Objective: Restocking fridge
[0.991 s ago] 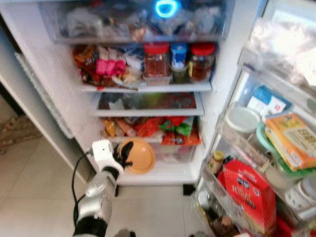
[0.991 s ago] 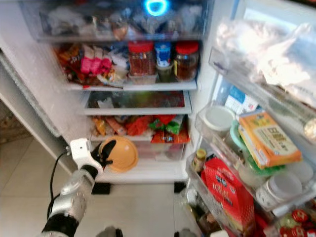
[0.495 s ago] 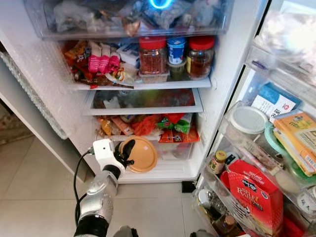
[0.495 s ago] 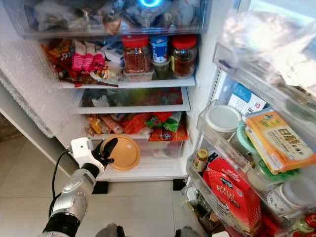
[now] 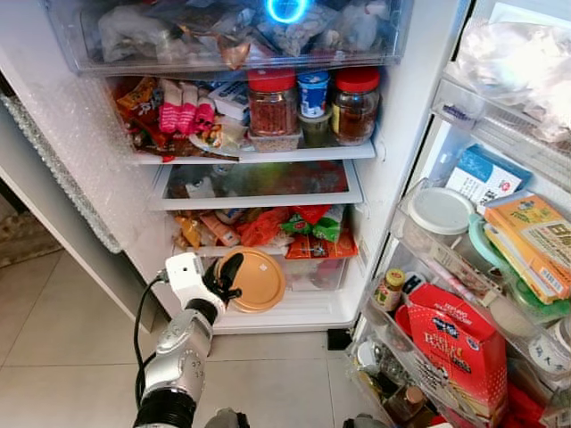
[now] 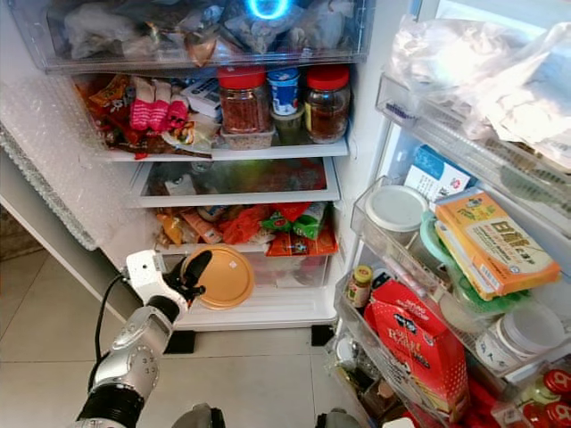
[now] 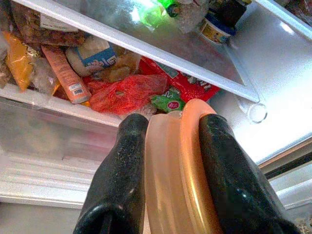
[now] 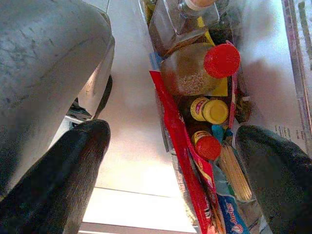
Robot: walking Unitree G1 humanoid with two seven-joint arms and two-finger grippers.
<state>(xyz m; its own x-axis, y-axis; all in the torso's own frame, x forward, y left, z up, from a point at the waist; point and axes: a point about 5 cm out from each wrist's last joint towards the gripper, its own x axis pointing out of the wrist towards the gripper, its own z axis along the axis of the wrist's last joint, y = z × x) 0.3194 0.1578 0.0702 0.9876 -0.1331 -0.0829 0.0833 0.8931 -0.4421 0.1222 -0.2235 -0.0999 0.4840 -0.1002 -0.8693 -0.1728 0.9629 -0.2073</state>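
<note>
My left gripper (image 5: pixel 228 285) is shut on a round container with an orange lid (image 5: pixel 254 280), held on edge at the mouth of the open fridge, just in front of its clear bottom drawer (image 5: pixel 312 272). In the left wrist view the two black fingers (image 7: pixel 119 175) clamp the container with the orange lid (image 7: pixel 183 170) across its thickness, with red and orange snack packets (image 7: pixel 126 92) on the shelf beyond. My right gripper (image 8: pixel 170 161) hangs low by the door's bottom bin, open and holding nothing.
The fridge shelves are crowded: jars with red lids (image 5: pixel 271 100), packets (image 5: pixel 174 107), a glass shelf (image 5: pixel 259 183). The open door on the right holds a red box (image 5: pixel 455 343), an orange carton (image 5: pixel 535 241), a white-lidded tub (image 5: pixel 442 209) and bottles (image 8: pixel 214 109). Tiled floor (image 5: pixel 53 348) lies below.
The camera has shifted slightly. The left gripper still holds the orange-lidded container at the same spot by the bottom drawer.
</note>
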